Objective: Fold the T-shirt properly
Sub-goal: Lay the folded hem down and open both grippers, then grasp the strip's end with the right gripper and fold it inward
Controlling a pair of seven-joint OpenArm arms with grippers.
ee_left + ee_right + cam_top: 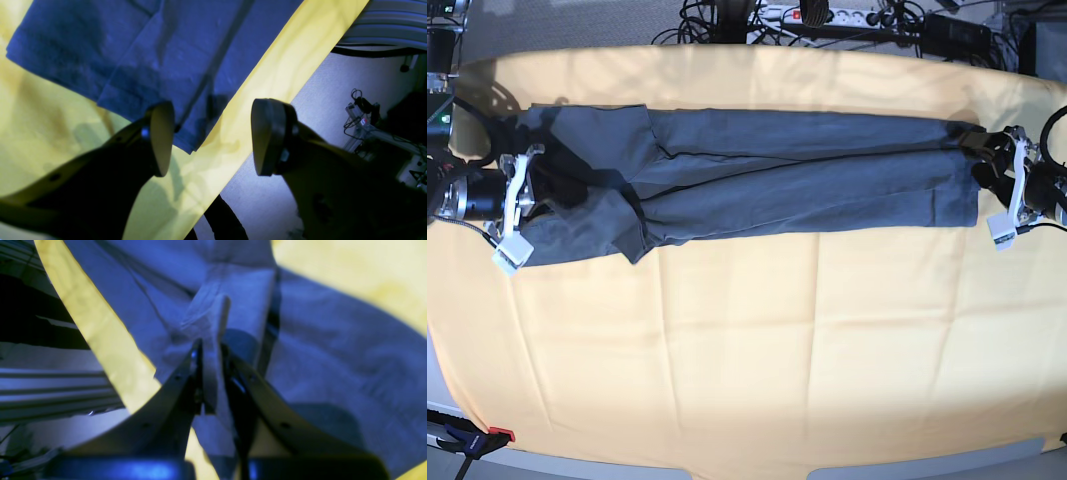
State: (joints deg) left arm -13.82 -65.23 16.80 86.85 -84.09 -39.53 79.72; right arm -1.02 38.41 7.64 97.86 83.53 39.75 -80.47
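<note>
The dark slate-blue T-shirt (807,180) lies folded into a long band across the far part of the yellow-covered table (747,350). My right gripper (545,185) is at the band's left end in the base view. In the right wrist view it (210,373) is shut on a raised fold of the T-shirt (333,340). My left gripper (980,160) is at the band's right end. In the left wrist view it (213,138) is open and empty, with the T-shirt's hem corner (166,50) just beyond its fingertips (161,138) near the table edge.
Cables and a power strip (827,15) lie beyond the far edge. A clamp (472,437) sits at the front left corner. An aluminium frame (387,23) and floor clutter show past the table edge (233,133). The yellow cloth (350,266) surrounds the T-shirt.
</note>
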